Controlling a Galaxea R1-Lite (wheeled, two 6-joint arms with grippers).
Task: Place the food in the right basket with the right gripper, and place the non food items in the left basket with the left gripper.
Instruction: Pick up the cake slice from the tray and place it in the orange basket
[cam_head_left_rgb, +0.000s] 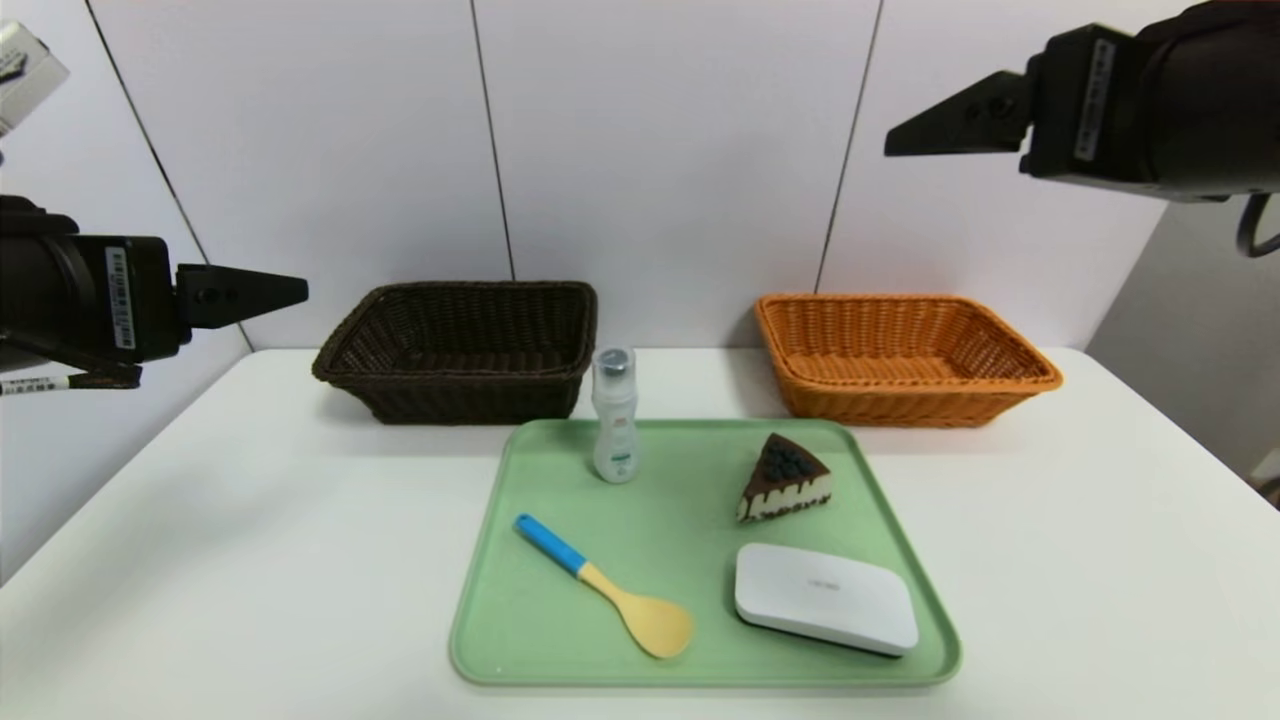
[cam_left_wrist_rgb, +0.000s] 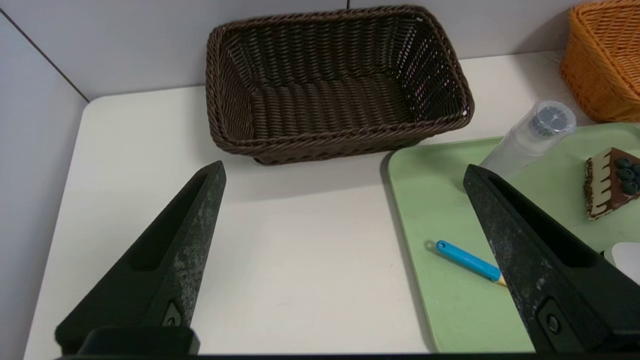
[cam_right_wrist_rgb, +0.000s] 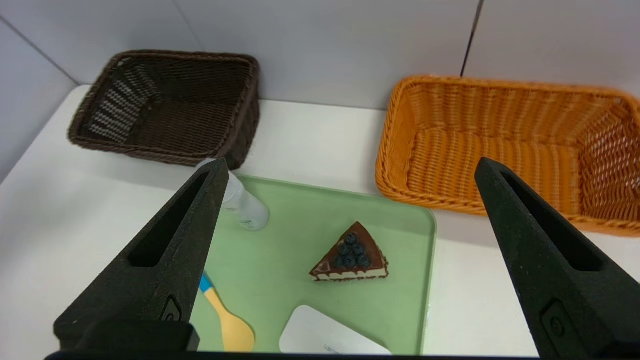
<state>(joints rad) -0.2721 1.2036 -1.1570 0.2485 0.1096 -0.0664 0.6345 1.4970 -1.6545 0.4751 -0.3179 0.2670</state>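
Both end effectors matte black, tapered pointed fingers (cam_left_wrist_rgb: 190, 240), slotted, screw near base. Left end effector (cam_head_left_rgb: 285, 292), right end effector (cam_head_left_rgb: 905, 137): thick black wrists, white barcode labels.

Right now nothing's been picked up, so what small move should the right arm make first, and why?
Probably lower the right gripper, which hangs open high above the orange basket, toward the cake slice. The slice sits untouched on the green tray, and both baskets look empty. The left gripper waits open at the left.
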